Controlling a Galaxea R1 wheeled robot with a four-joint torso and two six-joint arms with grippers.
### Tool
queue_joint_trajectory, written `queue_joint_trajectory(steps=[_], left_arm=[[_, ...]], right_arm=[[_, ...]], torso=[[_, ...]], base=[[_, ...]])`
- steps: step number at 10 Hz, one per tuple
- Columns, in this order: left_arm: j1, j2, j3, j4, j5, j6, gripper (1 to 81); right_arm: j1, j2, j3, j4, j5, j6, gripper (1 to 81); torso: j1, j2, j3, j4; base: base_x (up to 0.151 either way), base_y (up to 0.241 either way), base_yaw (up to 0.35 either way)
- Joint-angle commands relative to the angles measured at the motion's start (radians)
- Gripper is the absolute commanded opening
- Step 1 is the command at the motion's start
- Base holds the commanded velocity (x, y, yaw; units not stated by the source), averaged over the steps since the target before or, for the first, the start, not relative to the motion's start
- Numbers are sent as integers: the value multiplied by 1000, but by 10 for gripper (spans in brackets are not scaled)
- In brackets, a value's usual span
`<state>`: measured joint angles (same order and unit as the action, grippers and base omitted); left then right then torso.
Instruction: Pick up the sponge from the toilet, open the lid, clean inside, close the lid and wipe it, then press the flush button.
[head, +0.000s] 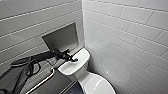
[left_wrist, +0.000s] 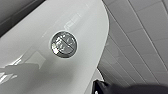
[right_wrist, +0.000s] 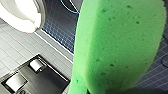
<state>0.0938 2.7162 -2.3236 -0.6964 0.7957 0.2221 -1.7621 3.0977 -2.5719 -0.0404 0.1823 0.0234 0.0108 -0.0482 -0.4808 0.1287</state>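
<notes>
Flush button on toilet tank close beneath left tool, cannot tell how open, right tool clasping sponge

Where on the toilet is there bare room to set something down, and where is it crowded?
The tank top is bare at its end by the tiled side wall and at its end by the metal rail. The lid is bare too. Crowded: the middle, where the left tool is over the flush button.
</notes>
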Motion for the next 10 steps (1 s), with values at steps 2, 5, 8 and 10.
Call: queue_joint_trajectory(steps=[2, 5, 8, 10], left_arm=[[75, -425, 526, -60, -110, 40, 10], [299, -567, 684, -12, -213, 49, 10], [599, -564, 737, 84, -366, 66, 10], [798, -494, 718, 187, -478, 66, 10]], right_arm=[[29, -11, 6, -9, -87, 4, 10], [75, -29, -34, -1, -84, 6, 10], [117, -38, -65, 5, -38, 6, 10], [141, -38, -75, 4, -55, 4, 10]], torso=[[0, 0, 0, 0], [0, 0, 0, 0], [0, 0, 0, 0], [0, 0, 0, 0]], base=[[0, 0, 0], [0, 0, 0], [0, 0, 0], [0, 0, 0]])
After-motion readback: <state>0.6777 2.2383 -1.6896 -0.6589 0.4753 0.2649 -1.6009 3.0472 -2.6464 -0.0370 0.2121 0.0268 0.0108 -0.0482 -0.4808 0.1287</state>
